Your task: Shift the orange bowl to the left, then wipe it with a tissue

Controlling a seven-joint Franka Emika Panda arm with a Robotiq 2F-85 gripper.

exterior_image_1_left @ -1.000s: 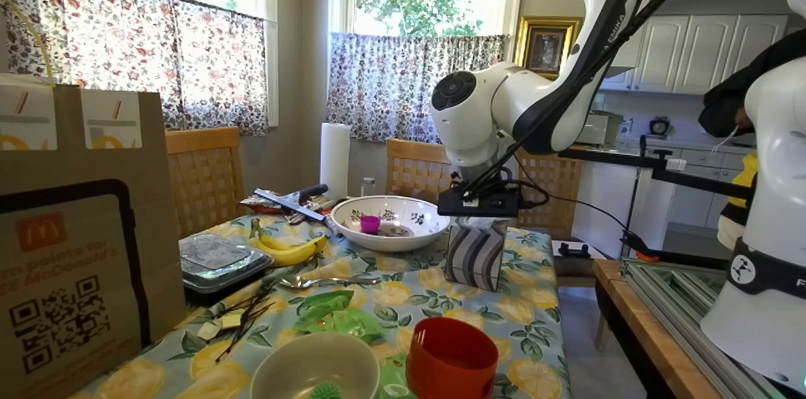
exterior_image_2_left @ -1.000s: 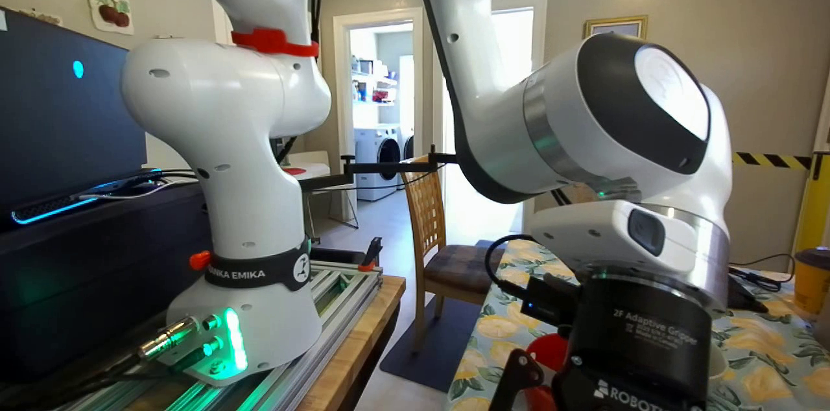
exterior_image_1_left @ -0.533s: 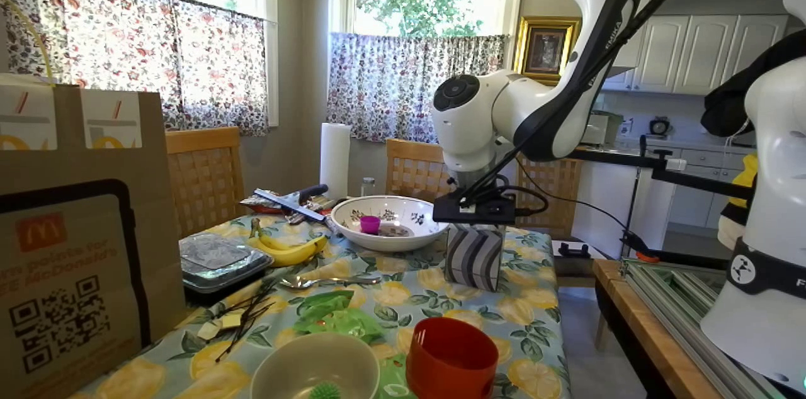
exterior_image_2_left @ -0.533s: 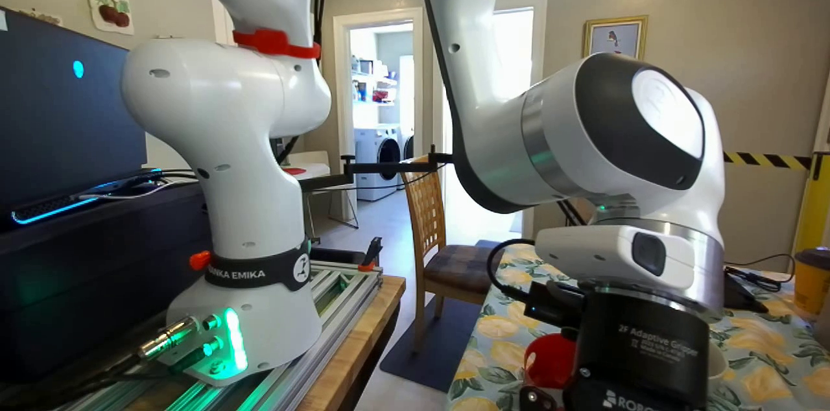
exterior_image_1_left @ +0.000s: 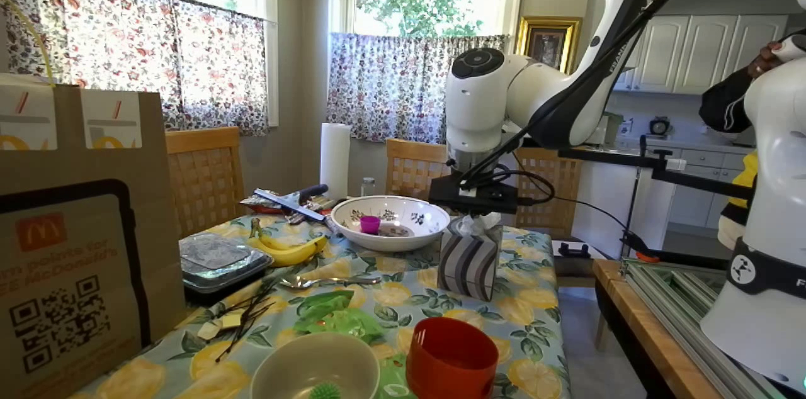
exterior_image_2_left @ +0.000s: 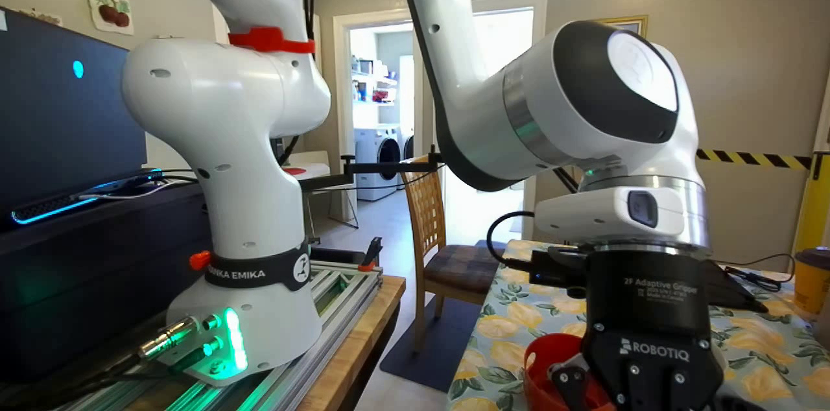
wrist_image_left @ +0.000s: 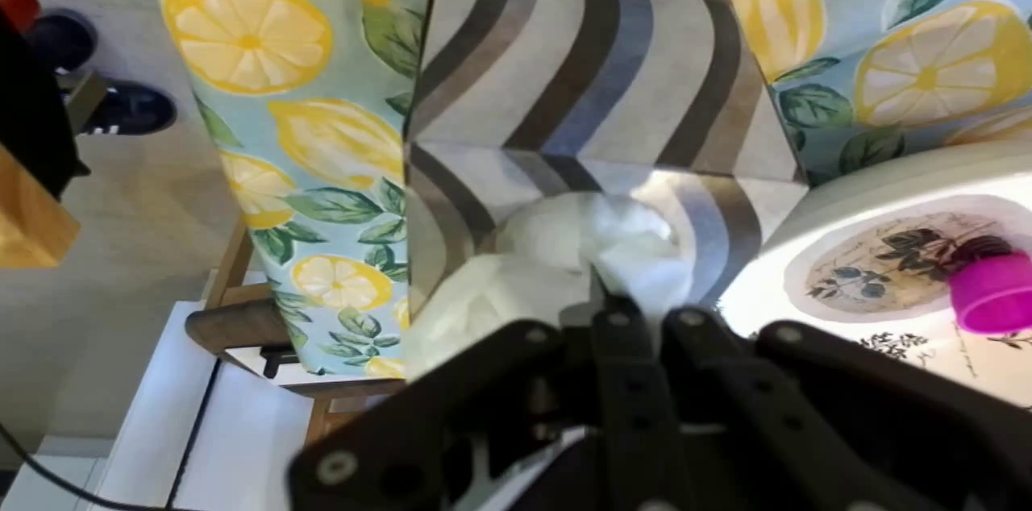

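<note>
The gripper (wrist_image_left: 643, 321), fingers pressed together, holds the crumpled white tissue (wrist_image_left: 540, 289), which rises from the striped box (wrist_image_left: 584, 76) just below it. In an exterior view, the orange bowl (exterior_image_1_left: 449, 377) stands upright on the surface (exterior_image_1_left: 527, 326), lower than the gripper, well apart from it and nearer the camera. The patterned white bowl (exterior_image_1_left: 400, 244) (a magenta cup (exterior_image_1_left: 369, 224) sits inside) is near the gripper and lower, beside the striped box.

Red-orange bowl (exterior_image_1_left: 451, 361), white tissue (wrist_image_left: 524, 289), wavy striped box (wrist_image_left: 597, 72)
</note>
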